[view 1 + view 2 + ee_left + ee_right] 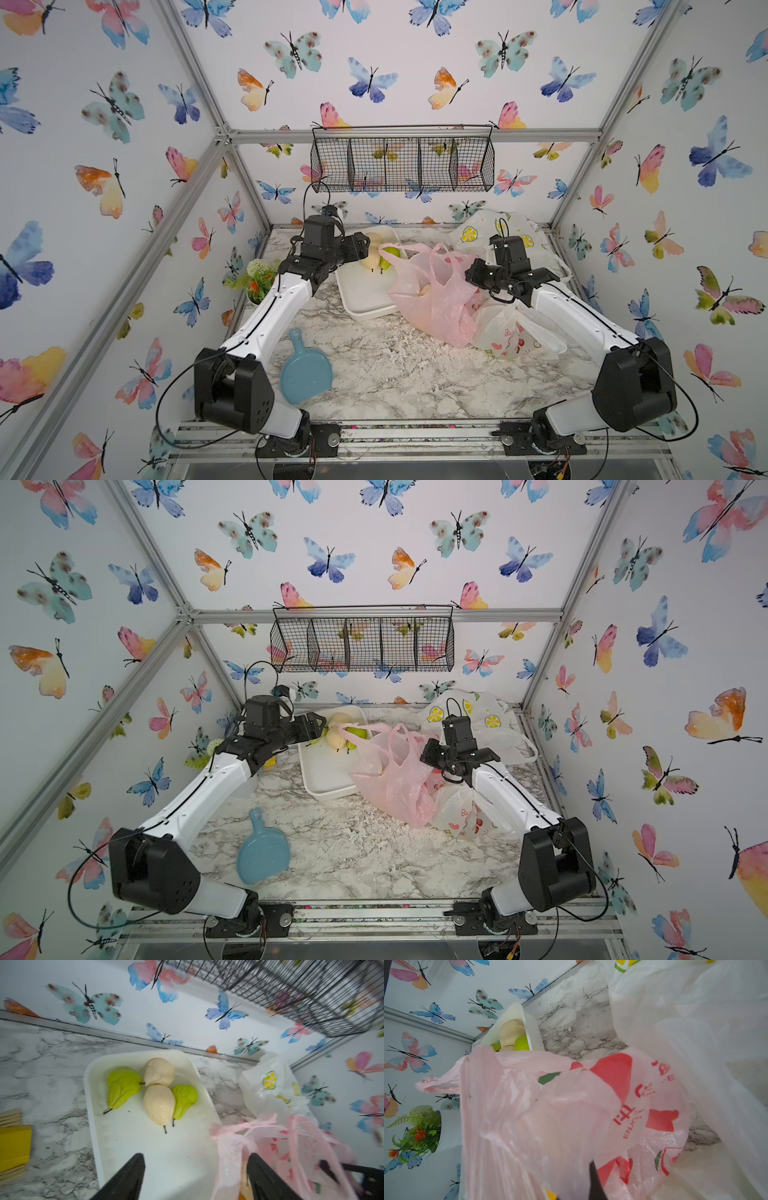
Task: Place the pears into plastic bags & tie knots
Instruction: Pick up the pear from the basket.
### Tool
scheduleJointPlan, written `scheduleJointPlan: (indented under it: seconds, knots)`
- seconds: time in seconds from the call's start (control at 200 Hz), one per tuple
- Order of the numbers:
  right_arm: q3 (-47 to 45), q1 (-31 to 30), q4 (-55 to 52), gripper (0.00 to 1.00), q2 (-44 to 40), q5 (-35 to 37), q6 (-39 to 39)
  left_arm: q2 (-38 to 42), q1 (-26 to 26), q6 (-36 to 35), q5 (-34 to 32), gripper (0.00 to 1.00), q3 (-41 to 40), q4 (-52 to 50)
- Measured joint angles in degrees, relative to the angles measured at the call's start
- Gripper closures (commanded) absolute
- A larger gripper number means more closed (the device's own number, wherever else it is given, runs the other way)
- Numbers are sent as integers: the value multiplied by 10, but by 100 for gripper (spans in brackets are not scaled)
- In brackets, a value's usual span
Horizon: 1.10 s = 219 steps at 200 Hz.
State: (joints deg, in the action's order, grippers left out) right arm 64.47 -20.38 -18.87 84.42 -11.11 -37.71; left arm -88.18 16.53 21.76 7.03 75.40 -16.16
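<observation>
Four pears lie together at the far end of the white tray (133,1147): two green pears (122,1086) (185,1099) and two cream ones (159,1072) (159,1103). My left gripper (195,1157) hangs open above the tray, and a handle (230,1147) of the pink plastic bag (432,291) drapes just inside one finger. My right gripper (471,272) is shut on the pink bag's other side and holds it up. A cream pear (424,291) shows through the pink film. The bunny-print bag (511,332) and the lemon-print bag (490,232) lie at the right.
A blue paddle-shaped board (305,374) lies at the front left. Potted flowers (257,278) stand by the left wall, with a yellow box (14,1147) near them. A black wire basket (403,162) hangs on the back wall above the tray.
</observation>
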Motion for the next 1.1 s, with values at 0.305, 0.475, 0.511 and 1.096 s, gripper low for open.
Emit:
scheduleJointPlan:
  seconds: [0.305,0.475,0.511,1.096]
  knots:
    - [0,2,1,98,0,-2,0,-242,8,-25,-42,11,131,-66]
    - [0,2,0,97,0,-2,1,-297,11,-24,-44,14,182,-60]
    - [1,2,0,98,0,-2,2,-313,12,-23,-46,14,195,-56]
    - [5,2,-1,97,0,-1,5,-257,16,-22,-67,57,66,31]
